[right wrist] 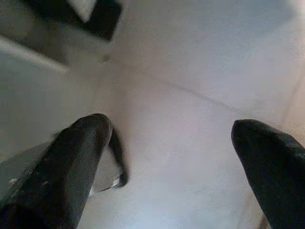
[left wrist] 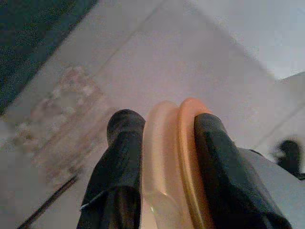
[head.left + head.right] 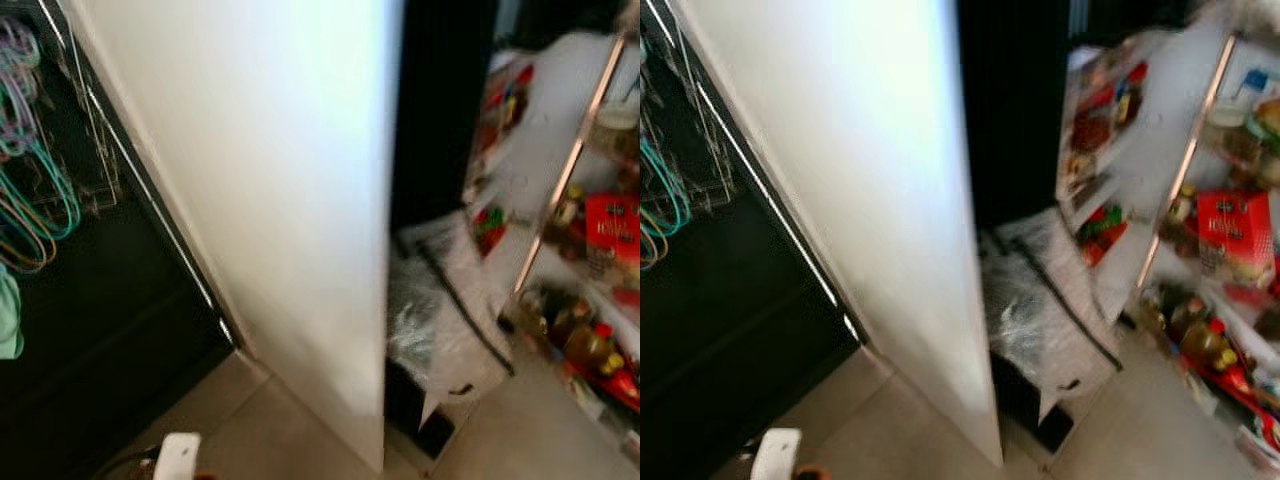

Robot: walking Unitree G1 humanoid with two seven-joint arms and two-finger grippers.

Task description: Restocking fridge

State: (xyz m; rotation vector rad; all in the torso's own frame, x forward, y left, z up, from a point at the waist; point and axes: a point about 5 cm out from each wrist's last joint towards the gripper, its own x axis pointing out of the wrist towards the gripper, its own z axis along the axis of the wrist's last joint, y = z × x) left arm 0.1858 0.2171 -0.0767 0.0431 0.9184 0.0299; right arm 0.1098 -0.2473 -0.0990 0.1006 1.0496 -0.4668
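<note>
Black fingers of the left gripper (image 2: 164, 143) clamp a translucent orange-rimmed container (image 2: 174, 162) above the tiled floor (image 2: 190, 57). The right gripper (image 1: 171, 143) hangs with fingers spread wide over bare tile. Ahead, a white wall panel (image 3: 270, 180) stands, with stocked shelves (image 3: 1230, 240) on the right and a silver bag (image 3: 1040, 300) on the floor between them.

Both head eyes look down, blurred, sharing the wall panel (image 3: 290, 200) and stocked shelves (image 3: 1230, 250). Each wrist camera faces the tiled floor (image 1: 190, 119) closely.
</note>
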